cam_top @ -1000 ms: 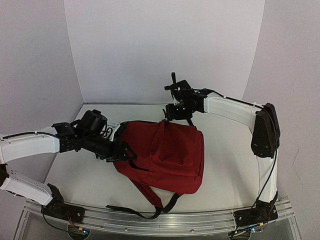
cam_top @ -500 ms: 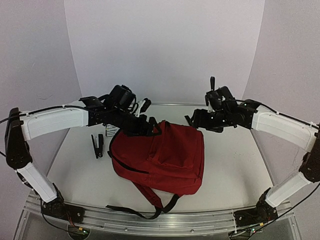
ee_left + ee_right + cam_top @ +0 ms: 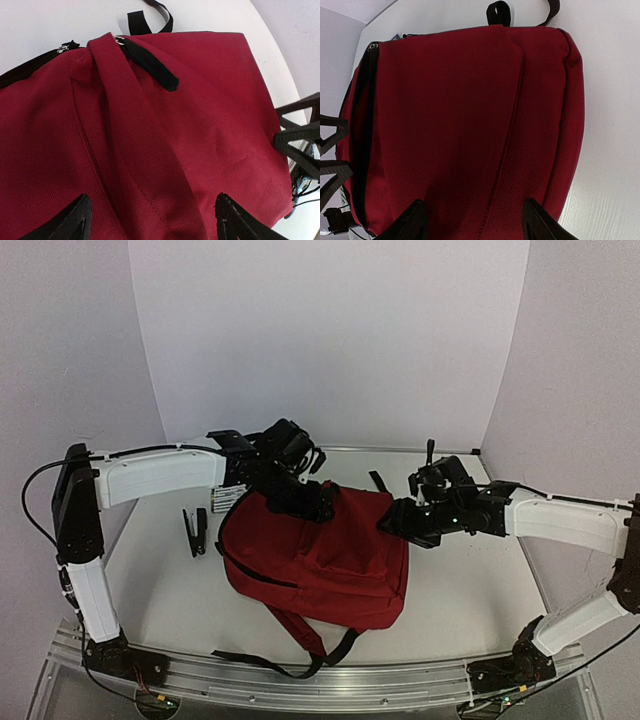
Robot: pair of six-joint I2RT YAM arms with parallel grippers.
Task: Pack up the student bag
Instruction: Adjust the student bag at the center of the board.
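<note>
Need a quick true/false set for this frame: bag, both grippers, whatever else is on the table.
1. The red backpack lies on the table between the two grippers. True.
2. The left gripper is shut on a zipper pull. False: its jaws are spread wide over the red fabric, gripping nothing.
3. A small black stapler-like tool lies on the table beside the bag, on the left arm's side, apart from it. True.
4. The right gripper holds a book. False: it is open and empty, over the bag.
5. The black straps trail toward the near edge of the table. True.
</note>
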